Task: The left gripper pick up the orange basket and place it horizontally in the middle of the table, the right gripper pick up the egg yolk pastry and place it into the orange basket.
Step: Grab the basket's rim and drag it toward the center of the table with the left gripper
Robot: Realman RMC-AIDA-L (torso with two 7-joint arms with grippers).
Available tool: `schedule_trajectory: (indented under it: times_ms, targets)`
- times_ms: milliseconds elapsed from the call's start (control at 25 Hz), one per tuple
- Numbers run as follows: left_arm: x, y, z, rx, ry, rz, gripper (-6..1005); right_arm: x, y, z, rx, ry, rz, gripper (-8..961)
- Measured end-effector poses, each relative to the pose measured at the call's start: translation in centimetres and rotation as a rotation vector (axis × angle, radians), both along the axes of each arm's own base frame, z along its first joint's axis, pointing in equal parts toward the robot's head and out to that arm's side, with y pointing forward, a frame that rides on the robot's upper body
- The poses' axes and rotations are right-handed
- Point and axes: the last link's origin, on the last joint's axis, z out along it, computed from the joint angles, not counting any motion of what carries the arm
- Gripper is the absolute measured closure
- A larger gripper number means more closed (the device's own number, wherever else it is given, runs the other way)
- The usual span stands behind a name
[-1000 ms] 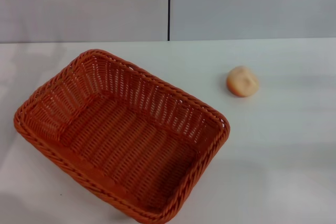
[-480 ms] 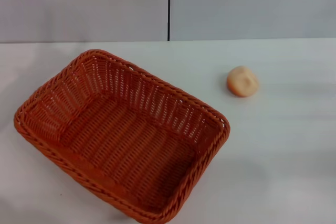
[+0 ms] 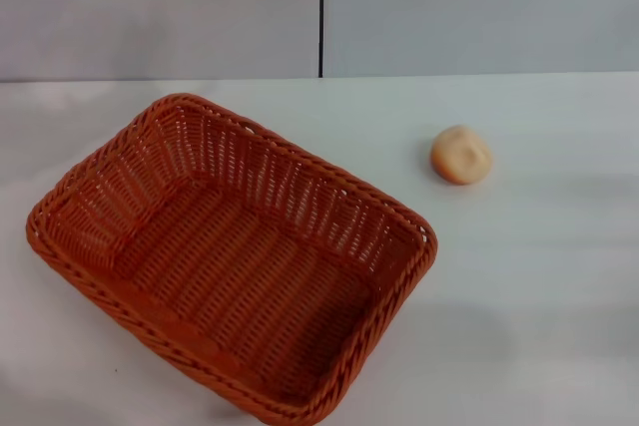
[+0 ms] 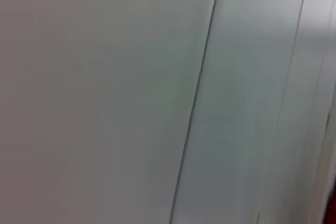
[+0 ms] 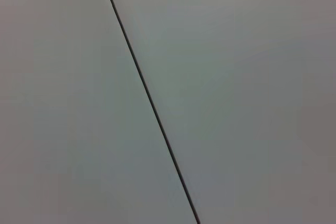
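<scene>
The basket (image 3: pixel 232 258) is found on the left half of the table (image 3: pixel 539 276), set askew, one corner toward the wall (image 3: pixel 160 7) and the opposite corner running off the near edge of the head view. It is empty and sits flat on its base. The pastry (image 3: pixel 460 155) lies on the bare table to the right of it, well apart from the rim and nearer the wall.

A small dark shape is noted at the far left corner of the head view; it cannot be identified with certainty. Neither gripper is otherwise seen: both wrist views show only grey wall panels and seams, save for a bit of red at the lower right edge of the left one. Whether either claw is spread or closed cannot be told.

The step in hand is judged to be the first: the left gripper's approach to the basket, nothing having been grasped or moved.

It is recommended that the rim be taken on the left-hand long side, one finger inside and one outside the weave. The basket should be lifted only slightly, turned until its long sides run across the table, and set down centrally, clear of the pastry.
</scene>
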Motion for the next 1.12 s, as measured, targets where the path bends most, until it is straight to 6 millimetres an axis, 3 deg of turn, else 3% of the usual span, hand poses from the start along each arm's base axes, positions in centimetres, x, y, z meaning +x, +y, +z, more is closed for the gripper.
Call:
schedule_trajectory:
  times_ms: [280,480,920,1000,1040,1120]
  targets:
    - [0.2,1.8,-1.7,-0.168,0.334,0.121,199,0.1,-0.3,0.0,0.000,0.014,0.003,479]
    - [-0.5,1.8,-2.4,-0.255,0.514,0.181,200,0.2,-0.5,0.0,-0.003,0.012,0.002,479]
    - [-1.8,1.1,-2.1,-0.292,0.584,0.229,200,-0.1,0.2,-0.1,-0.010,0.013,0.010,479]
    - [-1.7,1.2,-2.4,-0.292,0.579,0.224,200,-0.2,0.3,-0.1,-0.011,0.013,0.012,479]
    - [-1.0,1.4,-3.8,-0.287,0.568,0.191,200,-0.2,0.4,-0.1,-0.011,0.013,0.015,479]
    - [-0.6,1.5,-4.7,-0.285,0.565,0.170,200,-0.2,0.4,-0.1,-0.011,0.013,0.014,479]
